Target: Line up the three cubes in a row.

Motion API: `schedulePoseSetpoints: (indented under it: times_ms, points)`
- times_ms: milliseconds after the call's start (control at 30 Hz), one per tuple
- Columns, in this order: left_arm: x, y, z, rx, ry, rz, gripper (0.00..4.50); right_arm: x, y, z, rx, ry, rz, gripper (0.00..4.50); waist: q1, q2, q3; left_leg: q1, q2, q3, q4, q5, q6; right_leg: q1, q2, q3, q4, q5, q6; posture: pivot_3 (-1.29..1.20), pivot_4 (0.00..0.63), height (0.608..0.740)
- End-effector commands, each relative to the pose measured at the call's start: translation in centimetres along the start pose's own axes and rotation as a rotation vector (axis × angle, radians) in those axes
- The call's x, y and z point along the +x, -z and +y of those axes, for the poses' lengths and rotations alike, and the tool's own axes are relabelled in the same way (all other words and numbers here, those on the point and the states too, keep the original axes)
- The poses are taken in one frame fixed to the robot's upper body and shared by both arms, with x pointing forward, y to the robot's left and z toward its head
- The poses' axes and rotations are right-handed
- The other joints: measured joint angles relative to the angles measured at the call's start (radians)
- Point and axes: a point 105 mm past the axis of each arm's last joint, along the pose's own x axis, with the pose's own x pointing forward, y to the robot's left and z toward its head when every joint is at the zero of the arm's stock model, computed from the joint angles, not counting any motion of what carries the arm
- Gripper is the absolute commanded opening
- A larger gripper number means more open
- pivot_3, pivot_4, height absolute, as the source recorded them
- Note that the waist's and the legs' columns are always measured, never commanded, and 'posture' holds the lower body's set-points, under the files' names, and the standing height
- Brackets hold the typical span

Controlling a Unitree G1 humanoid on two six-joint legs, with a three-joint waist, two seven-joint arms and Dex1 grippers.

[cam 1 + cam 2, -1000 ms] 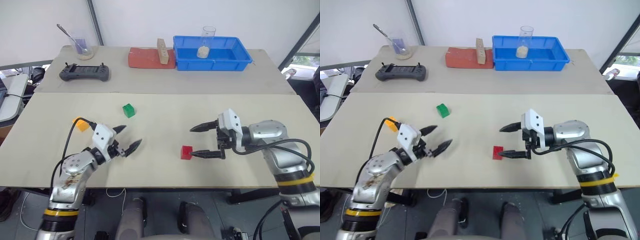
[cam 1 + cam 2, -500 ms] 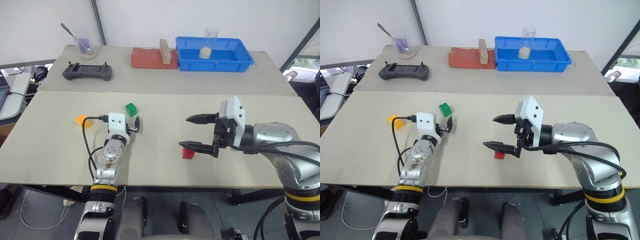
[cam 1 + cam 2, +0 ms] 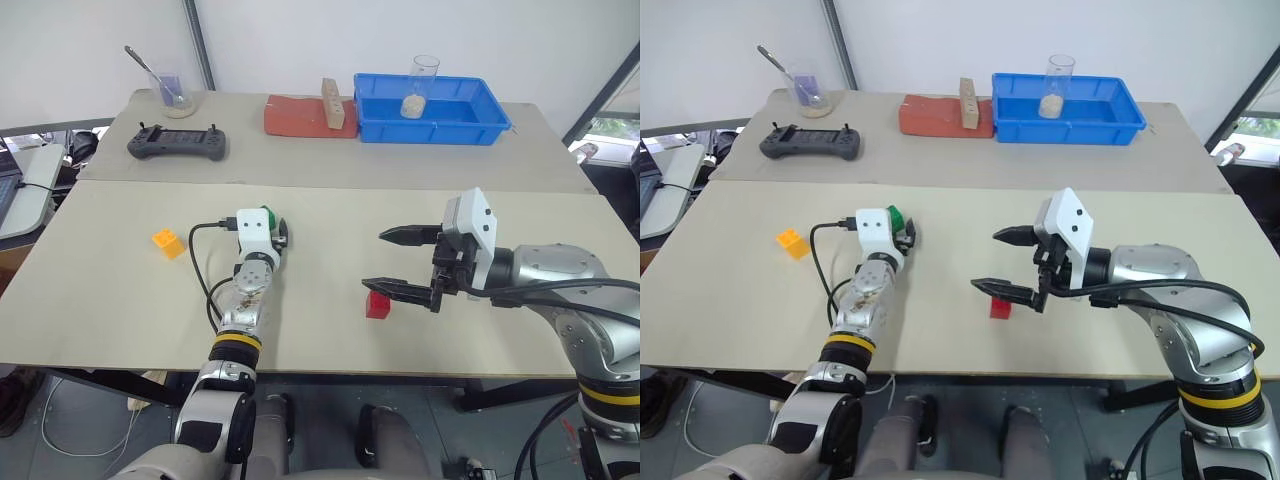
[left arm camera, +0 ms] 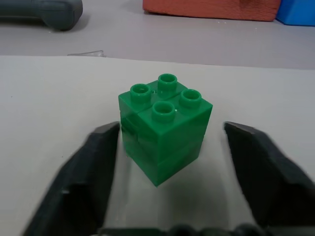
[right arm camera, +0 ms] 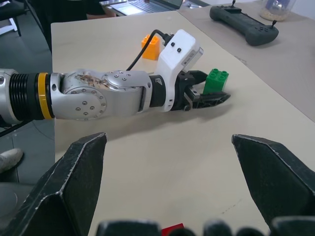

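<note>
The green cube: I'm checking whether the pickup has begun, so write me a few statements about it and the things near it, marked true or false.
1. The left tool has a finger on each side of the green cube, with a gap showing only at the right-hand finger. True.
2. The green cube hangs clear of the table. False: it rests on the table, studs up.
3. The right tool is clamped on the red cube. False: its fingers are spread wide, and the red cube lies below the lower finger.
4. The orange cube lies alone on the table, left of the left tool. True.
5. The green cube sits in the blue tray. False: the tray is on the far table.
</note>
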Motion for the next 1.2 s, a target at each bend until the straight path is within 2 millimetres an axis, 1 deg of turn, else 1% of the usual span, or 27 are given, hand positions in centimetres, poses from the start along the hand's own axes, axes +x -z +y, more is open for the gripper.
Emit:
schedulePoseSetpoints:
  times_ms: [33,200,300,467,500,567,633,667,767,833,867,933,967,1067,1200]
  points:
    - [0.1,-0.2,-0.5,-0.018,-0.005,0.003,1.84,-0.7,-1.2,-0.3,-0.043,0.023,-0.025,4.50,0.000,0.000,0.000,0.000,0.000,0.000,0.000,0.000,0.000,0.000,0.000,0.000,0.000,0.000,0.000,0.00,0.150,0.740]
    - [0.1,-0.2,-0.5,-0.022,-0.011,0.005,1.84,-0.7,-1.1,-0.4,-0.039,0.027,-0.023,4.50,-0.001,0.000,0.000,0.000,0.000,0.000,0.000,0.000,0.000,0.001,0.000,0.000,0.000,0.000,0.000,0.00,0.150,0.740]
    - [0.0,-0.1,-0.1,-0.020,-0.021,0.008,1.84,-0.7,-1.0,-0.4,-0.038,0.029,-0.023,4.50,-0.001,0.000,0.000,0.000,0.000,0.000,0.000,0.000,0.000,0.001,0.000,0.000,-0.001,0.000,0.000,0.00,0.150,0.740]
    - [-0.1,-1.3,0.2,0.039,0.073,-0.026,1.84,-0.7,-0.7,-0.3,-0.042,0.030,-0.020,4.50,-0.003,0.000,0.000,0.000,0.000,0.000,0.000,0.000,0.000,0.000,0.000,0.000,-0.001,0.000,0.000,0.00,0.150,0.740]
    - [-0.3,-1.9,0.2,0.067,0.134,-0.041,1.84,-0.8,-0.7,-0.2,-0.043,0.029,-0.016,4.50,-0.004,-0.001,0.000,0.000,0.000,0.000,0.000,0.000,0.000,0.000,0.000,0.000,-0.001,0.000,0.000,0.00,0.150,0.740]
    - [-1.1,-2.8,-0.3,0.132,0.312,-0.067,1.84,-1.1,-0.5,-0.2,-0.045,0.030,-0.009,4.50,-0.006,-0.001,0.001,0.000,0.000,0.000,0.000,0.000,0.000,-0.001,0.000,0.000,-0.001,0.000,0.000,0.00,0.150,0.740]
    - [-2.7,-3.5,-1.0,0.186,0.515,-0.076,1.84,-1.5,-0.4,-0.2,-0.047,0.031,0.000,4.50,-0.009,-0.002,0.001,-0.001,0.000,0.001,-0.001,0.000,0.000,-0.003,0.000,0.000,-0.001,0.000,0.000,0.00,0.150,0.740]
    - [-4.0,-3.7,-1.5,0.199,0.642,-0.074,1.84,-1.6,-0.3,-0.2,-0.047,0.033,0.005,4.50,-0.009,-0.002,0.001,-0.001,0.001,0.001,-0.002,0.000,0.000,-0.004,0.000,0.000,-0.001,0.000,0.000,0.00,0.150,0.740]
    - [-7.6,-3.4,-2.0,0.258,0.954,-0.045,1.84,-2.0,-0.1,-0.2,-0.045,0.034,0.015,4.50,-0.009,-0.002,0.002,-0.001,0.001,0.002,-0.003,0.000,0.000,-0.005,0.000,0.000,-0.001,0.000,0.000,0.00,0.150,0.740]
    - [-9.1,-2.7,-1.6,0.317,1.067,-0.018,1.84,-2.1,0.1,-0.1,-0.044,0.033,0.022,4.50,-0.009,-0.002,0.002,-0.001,0.001,0.002,-0.003,0.000,0.000,-0.008,0.000,0.000,-0.002,0.000,0.000,0.00,0.150,0.740]
    - [-9.3,-2.5,-1.4,0.328,1.092,-0.009,1.84,-2.2,0.2,0.0,-0.044,0.032,0.025,4.50,-0.009,-0.002,0.002,-0.001,0.002,0.002,-0.003,0.000,0.000,-0.009,0.000,0.000,-0.003,0.000,0.000,0.00,0.150,0.740]
    - [-9.4,-2.2,-1.3,0.329,1.092,-0.006,1.84,-2.2,0.3,0.1,-0.044,0.032,0.027,4.50,-0.006,-0.002,0.002,-0.001,0.002,0.002,-0.004,0.000,0.000,-0.008,0.000,0.000,-0.005,0.000,0.000,0.00,0.150,0.740]
    - [-9.8,-2.1,-1.4,0.319,1.097,-0.006,1.84,-2.3,0.3,0.1,-0.045,0.034,0.028,4.50,-0.005,-0.002,0.002,-0.001,0.002,0.002,-0.003,0.000,0.000,-0.008,0.000,0.000,-0.006,0.000,0.000,0.00,0.150,0.740]
    - [-10.8,-1.4,-1.8,0.296,1.048,-0.021,1.84,-2.4,0.2,0.2,-0.046,0.045,0.028,4.50,-0.008,-0.002,0.002,-0.002,0.002,0.003,-0.003,0.000,0.000,-0.007,0.000,0.000,-0.009,0.000,0.000,0.00,0.150,0.740]
    - [-11.8,-0.9,-2.4,0.253,0.927,-0.040,1.84,-2.6,0.3,0.6,-0.038,0.056,0.029,4.50,-0.007,-0.002,0.002,-0.002,0.003,0.003,-0.003,0.000,0.000,-0.008,0.000,0.000,-0.008,0.000,0.000,0.00,0.150,0.740]
